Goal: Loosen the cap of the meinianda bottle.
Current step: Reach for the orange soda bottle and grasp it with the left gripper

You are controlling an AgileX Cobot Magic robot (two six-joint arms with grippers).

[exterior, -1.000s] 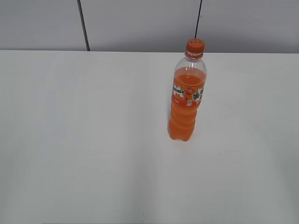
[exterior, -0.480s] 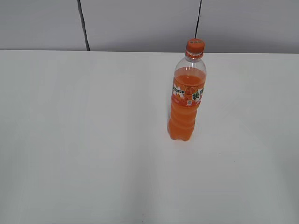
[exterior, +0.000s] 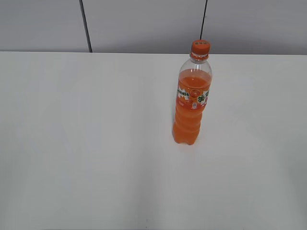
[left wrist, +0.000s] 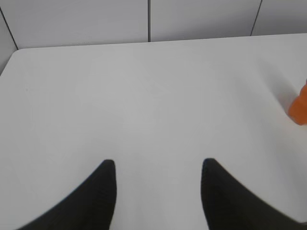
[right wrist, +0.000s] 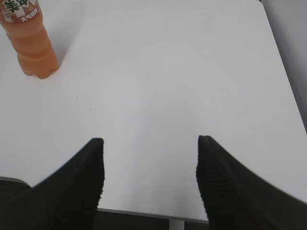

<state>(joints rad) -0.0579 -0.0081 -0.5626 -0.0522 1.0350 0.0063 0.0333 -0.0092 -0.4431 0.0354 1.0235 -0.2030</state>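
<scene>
A: Item one, the meinianda bottle [exterior: 192, 108]. Condition?

B: It is standing upright on the white bench [exterior: 86, 143], clear plastic, orange drink filling it to just below the shoulder. A label band in orange, white and green is wrapping the upper body, and the ribbed waist is sitting below that band.

A: Item two, the cap [exterior: 200, 47]?

B: Small, orange, sitting on top of the bottle's neck, directly above the orange neck ring. Nothing is touching it.

A: Item three, the left tool [left wrist: 158, 165]?

B: Its two dark fingers [left wrist: 103, 191] are spreading wide apart over bare bench, holding nothing. In the left wrist view only an orange sliver of the bottle [left wrist: 299, 108] is showing, at the right edge, well apart from the tool.

A: Item four, the right tool [right wrist: 149, 143]?

B: Also spreading wide, holding nothing. Its fingers [right wrist: 218, 182] are hanging over the bench edge [right wrist: 144, 213] nearest the camera. In the right wrist view the bottle's lower half [right wrist: 29, 40] is standing at the upper left, well apart from this tool; the cap is falling outside that view.

A: Surroundings, relative to the bottle?

B: A grey panelled wall [exterior: 144, 24] is running behind the bottle, with a dark seam [exterior: 204, 21] rising just behind the cap. Neither tool is appearing in the exterior view.
</scene>
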